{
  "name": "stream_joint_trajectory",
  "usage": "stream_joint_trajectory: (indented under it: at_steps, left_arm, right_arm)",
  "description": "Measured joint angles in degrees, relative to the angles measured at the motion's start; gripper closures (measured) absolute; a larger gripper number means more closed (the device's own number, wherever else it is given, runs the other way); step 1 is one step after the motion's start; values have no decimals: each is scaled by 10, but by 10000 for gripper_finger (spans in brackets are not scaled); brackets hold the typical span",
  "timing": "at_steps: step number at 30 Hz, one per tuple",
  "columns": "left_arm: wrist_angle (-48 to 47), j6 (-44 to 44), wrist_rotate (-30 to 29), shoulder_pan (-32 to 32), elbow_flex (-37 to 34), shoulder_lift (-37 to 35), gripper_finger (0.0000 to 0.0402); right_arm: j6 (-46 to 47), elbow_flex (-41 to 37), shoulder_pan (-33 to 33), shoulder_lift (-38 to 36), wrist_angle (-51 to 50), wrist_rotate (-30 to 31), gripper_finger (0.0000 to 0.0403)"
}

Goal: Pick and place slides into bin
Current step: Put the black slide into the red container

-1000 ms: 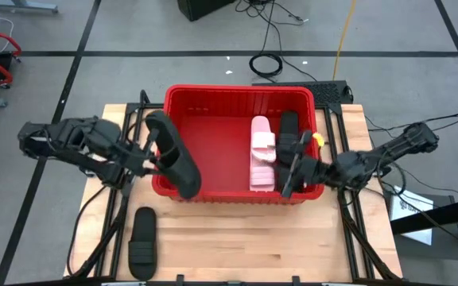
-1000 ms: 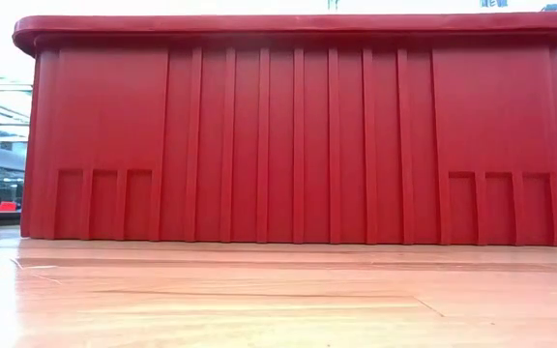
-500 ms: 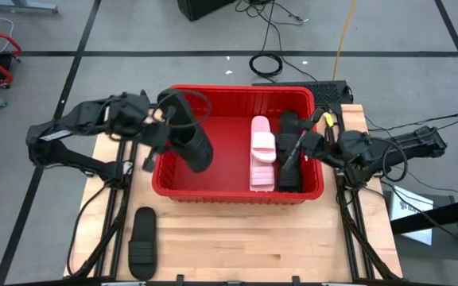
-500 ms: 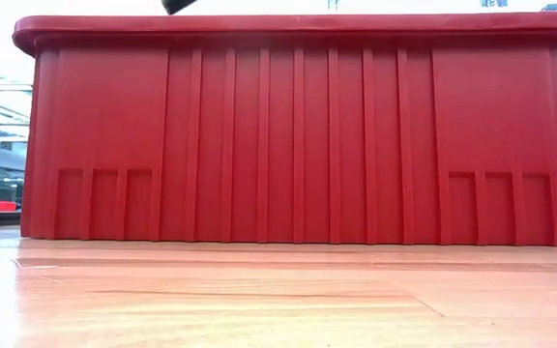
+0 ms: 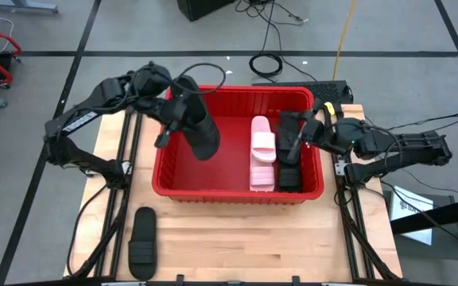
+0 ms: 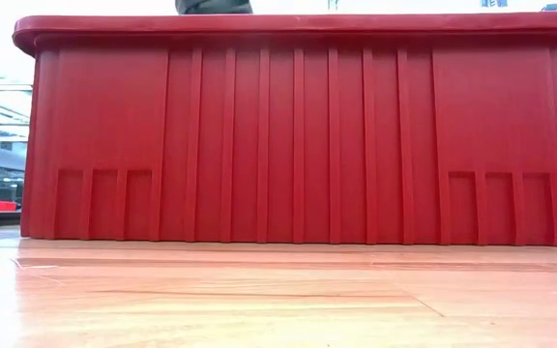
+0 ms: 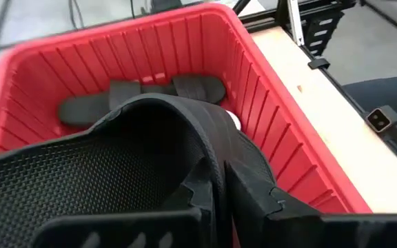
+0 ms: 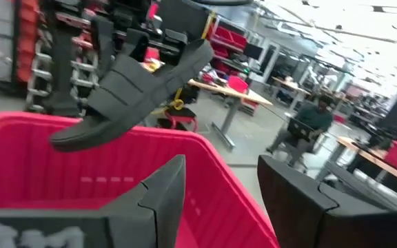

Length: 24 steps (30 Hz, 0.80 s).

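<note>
The red bin [image 5: 159,179] stands on the table; its near wall fills the low view [image 6: 298,135]. My left gripper [image 5: 172,111] is shut on a black slide [image 5: 201,135], held tilted above the bin's left half; the slide also shows in the right wrist view [image 8: 136,83]. My right gripper [image 5: 299,137] is open and empty above the bin's right wall [image 8: 219,165]. In the bin a pale pink slide [image 5: 262,151] and black slides [image 5: 290,171] lie on the floor. Another black slide [image 5: 141,242] lies flat on the table at the near left. My left gripper pinches the black slide between its two fingers at the strap's edge. The fingers come from the table's left. The slide is lifted clear, tilted, with one end hanging lower over the bin's floor.
The bin takes up the table's far middle. Bare wooden table [image 5: 253,246] lies in front of it. Cables [image 5: 270,62] lie on the floor beyond the table. A person sits at a desk [image 8: 309,120] far off in the room.
My left gripper has moved from the bin's near left wall and gone toward the far edge and right, carrying the black slide over the rim to above the bin's left half. My right gripper has moved toward the far edge.
</note>
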Motion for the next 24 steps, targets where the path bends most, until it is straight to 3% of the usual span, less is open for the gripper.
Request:
stream_joint_trajectory:
  at_steps: [3,19,24]
  left_arm:
    - [-7,9,26,21,0,24,372]
    - [-14,88,120,91,0,163,371]
    - [-13,106,163,100,0,196,371]
  right_arm:
    - [-5,0,-23,0,-10,-9,232]
    - [19,0,-204,2,-55,-206,232]
    - [26,0,-229,12,-55,-225,232]
